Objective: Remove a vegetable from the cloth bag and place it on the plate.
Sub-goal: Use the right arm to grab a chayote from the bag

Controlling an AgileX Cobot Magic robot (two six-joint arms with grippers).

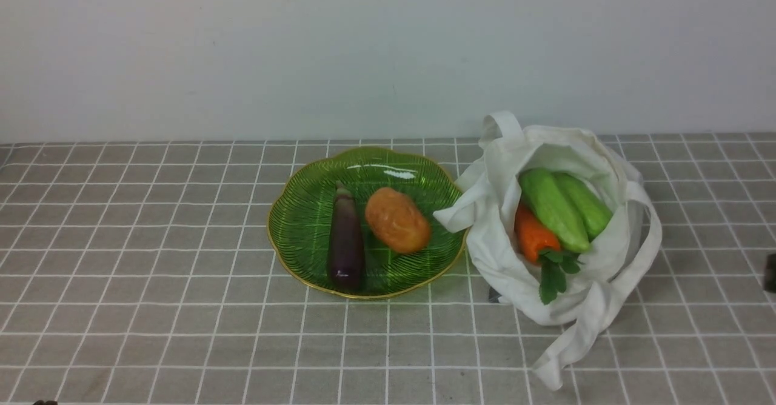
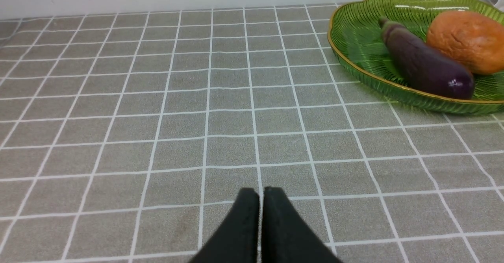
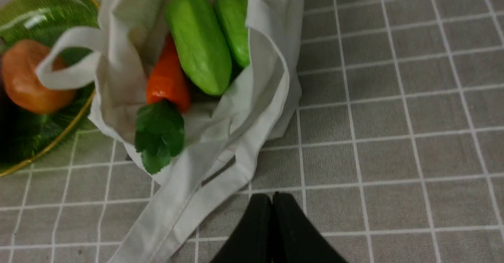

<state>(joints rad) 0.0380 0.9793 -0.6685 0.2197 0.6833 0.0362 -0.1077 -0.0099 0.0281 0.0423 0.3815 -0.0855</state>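
Cloth bag mouth open, reachable; handle overlaps plate rim.

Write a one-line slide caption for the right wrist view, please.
Shut right gripper near the cloth bag, which holds a carrot and two green vegetables.

A green ribbed glass plate with a gold rim sits on the grey checked surface. It holds a dark purple eggplant and, just beside it, a rounded orange-brown lump, possibly a potato. A white cloth bag lies open against the plate's right rim, with two pale green cucumbers and an orange carrot with green leaves inside.
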